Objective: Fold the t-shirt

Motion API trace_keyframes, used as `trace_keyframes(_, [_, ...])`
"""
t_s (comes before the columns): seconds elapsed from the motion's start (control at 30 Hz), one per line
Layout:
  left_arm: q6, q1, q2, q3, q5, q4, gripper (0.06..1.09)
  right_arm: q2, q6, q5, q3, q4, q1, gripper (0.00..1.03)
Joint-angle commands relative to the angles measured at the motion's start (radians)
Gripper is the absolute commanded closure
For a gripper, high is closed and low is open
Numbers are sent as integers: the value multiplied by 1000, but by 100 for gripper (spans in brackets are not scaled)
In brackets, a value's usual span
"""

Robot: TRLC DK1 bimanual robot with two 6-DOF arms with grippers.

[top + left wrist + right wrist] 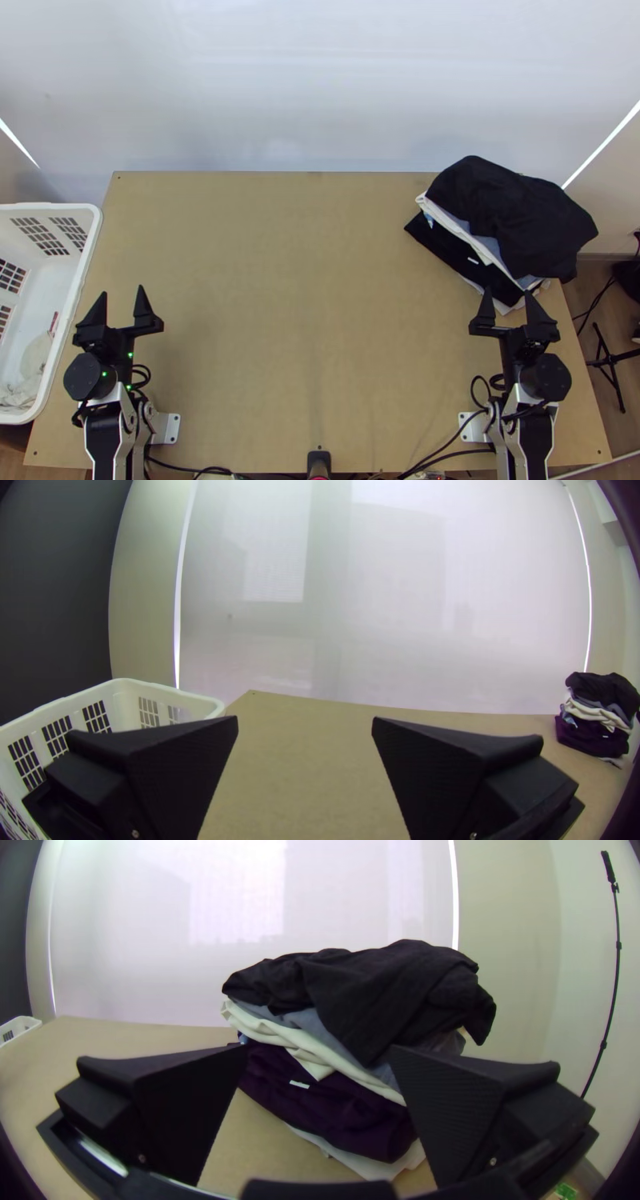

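Pale backlit blind [400,613] behind wooden table [320,280]; dark wall [53,600]; brown floor [588,276].

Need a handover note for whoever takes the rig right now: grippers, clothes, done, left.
Left gripper: open, nothing held, over the table's left side near the basket.
Right gripper: open, nothing held, at the near side of the clothes stack.
Clothes: stack at the table's far right; dark cloth lies loosely draped on top. Some pale cloth in the basket. Can't tell which piece is the t-shirt.
Done: layers stacked; no t-shirt fold I can confirm.
Left: probably identify the t-shirt, lay it out, fold it.
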Motion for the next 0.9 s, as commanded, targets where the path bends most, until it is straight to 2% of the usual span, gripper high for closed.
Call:
trace_keyframes(0.0, [-4,47,-2,9,13,64,11,0,0,0,0,0,0,5])
trace_keyframes(0.1, [-4,56,-2,43,13,93,11,0,0,0,0,0,0,5])
trace_keyframes(0.4, [-47,13,77,387,12,-160,11,0,0,0,0,0,0,5])
trace_keyframes(0.6, [-134,88,399,809,-11,-370,11,0,0,0,0,0,0,5])
trace_keyframes(0.87, [-244,355,887,1454,-11,-783,11,0,0,0,0,0,0,5])
